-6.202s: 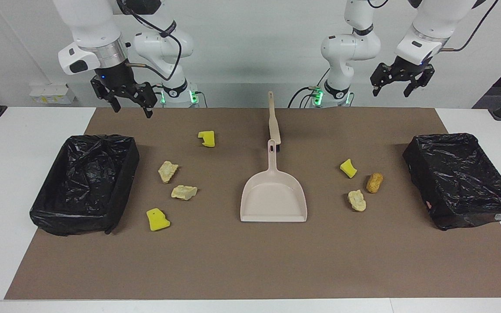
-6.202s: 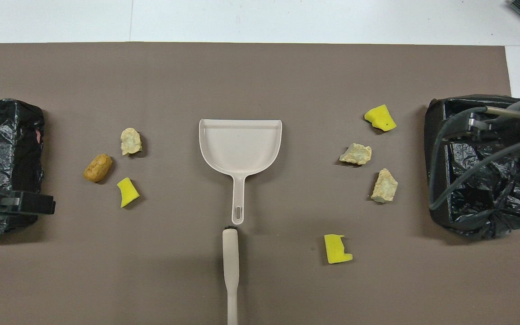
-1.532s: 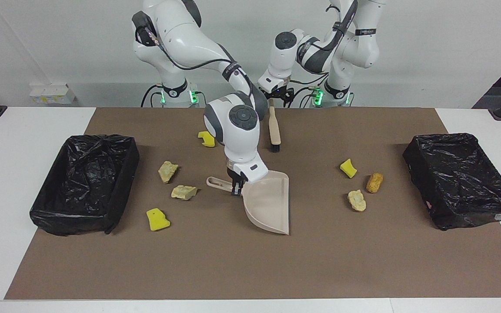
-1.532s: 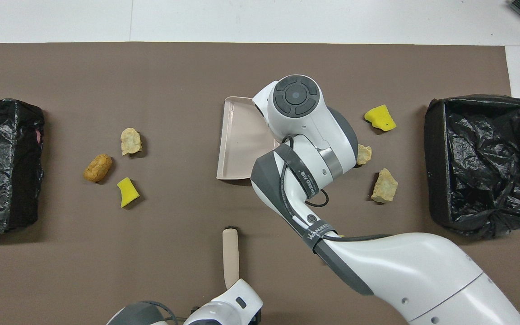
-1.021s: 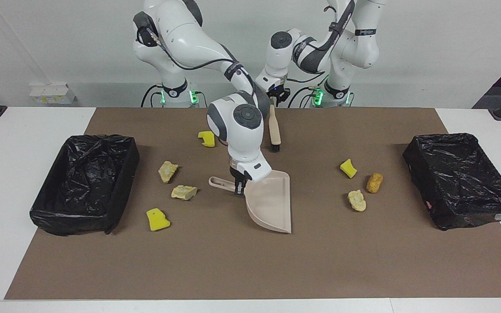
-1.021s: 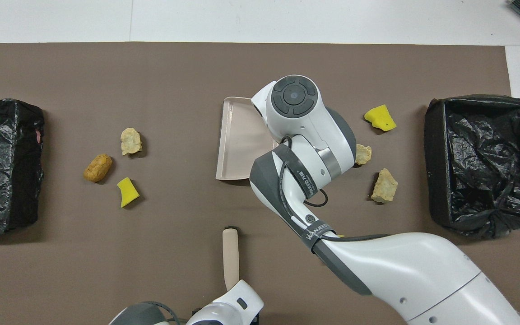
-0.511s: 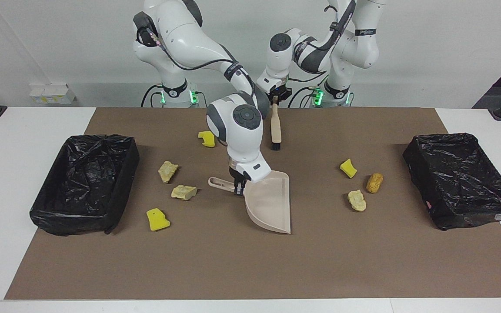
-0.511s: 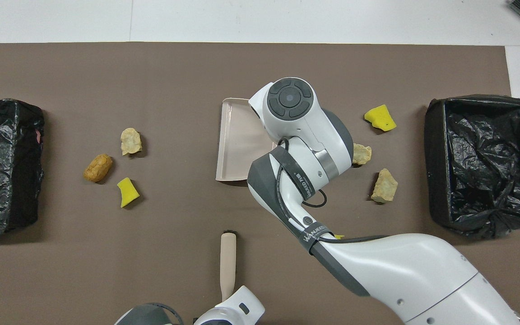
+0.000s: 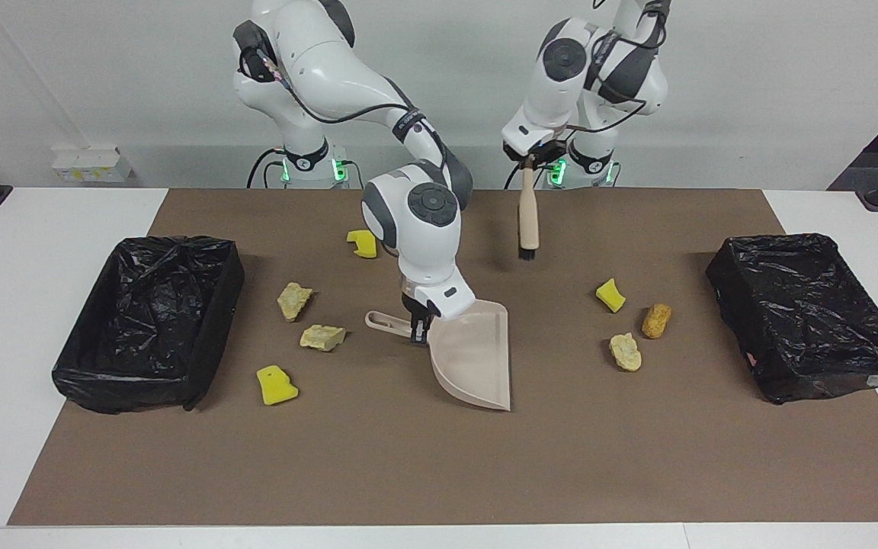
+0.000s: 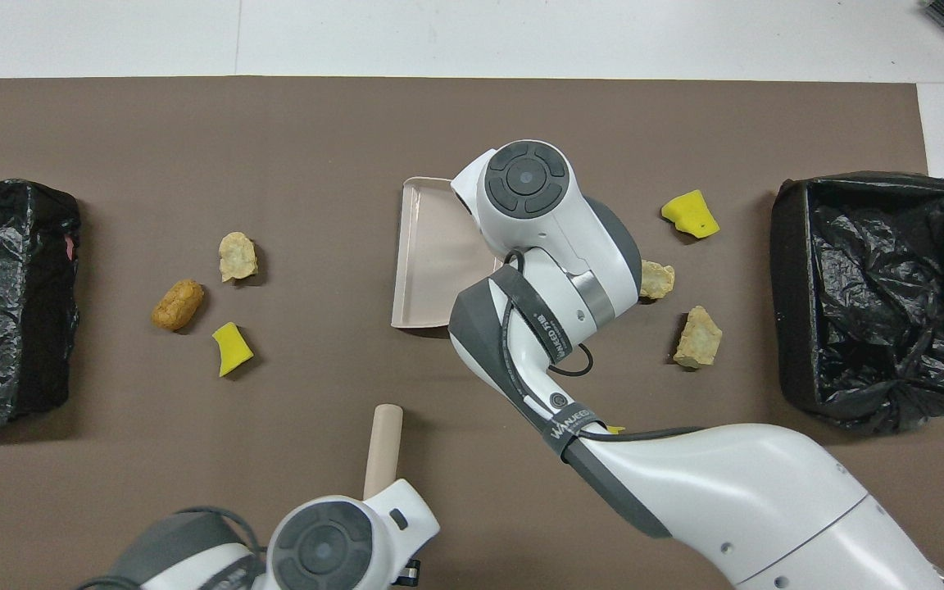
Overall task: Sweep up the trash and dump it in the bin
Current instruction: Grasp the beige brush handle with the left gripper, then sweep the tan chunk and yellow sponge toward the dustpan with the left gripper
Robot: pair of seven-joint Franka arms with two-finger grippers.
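Observation:
My right gripper (image 9: 418, 331) is shut on the handle of the beige dustpan (image 9: 473, 354), which is tilted low over the mat's middle with its mouth toward the left arm's end. My left gripper (image 9: 530, 158) is shut on the beige brush (image 9: 529, 217), which hangs bristles down above the mat. Trash near the dustpan's mouth: a yellow sponge piece (image 9: 610, 295), an orange-brown lump (image 9: 656, 320), a beige chunk (image 9: 626, 351). By its handle lie two beige chunks (image 9: 294, 300) (image 9: 322, 336) and two yellow pieces (image 9: 363, 242) (image 9: 276, 385).
Two bins lined with black bags stand on the brown mat, one (image 9: 134, 385) at the right arm's end, one (image 9: 828, 381) at the left arm's end. In the overhead view the right arm (image 10: 546, 270) covers part of the dustpan (image 10: 431, 262).
My left gripper has lifted the brush off the mat and carried it toward the left arm's end. The right gripper has come down, shut on the dustpan's handle and moved the dustpan.

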